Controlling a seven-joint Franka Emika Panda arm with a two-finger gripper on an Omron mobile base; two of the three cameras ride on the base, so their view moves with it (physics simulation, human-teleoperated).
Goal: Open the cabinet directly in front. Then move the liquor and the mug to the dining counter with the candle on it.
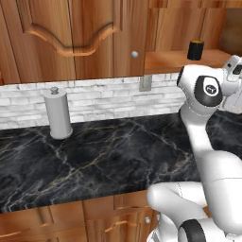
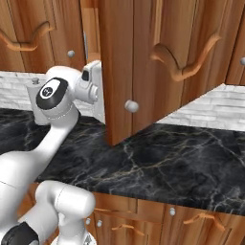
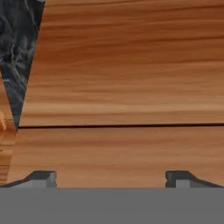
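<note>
The cabinet [image 1: 71, 38] has its left door shut. Its right door [image 2: 143, 62] is swung out over the counter, its broad face at a slant to the right base view, with a round silver knob [image 2: 130, 106]. On the bare wooden shelf [image 1: 170, 60] stands the black mug [image 1: 195, 49]. The liquor is out of view, and so is the dining counter. My gripper [image 3: 111, 179] is open with nothing between its fingers, close to a flat wooden face of the cabinet. My hand [image 2: 91, 88] sits just behind the open door's left edge, below shelf level.
A grey paper-towel cylinder [image 1: 57, 113] stands at the back left of the black marble counter [image 1: 118, 160], against the white brick backsplash [image 1: 108, 97]. Wooden drawer fronts [image 2: 143, 215] run below the counter edge. The open door juts out over the counter.
</note>
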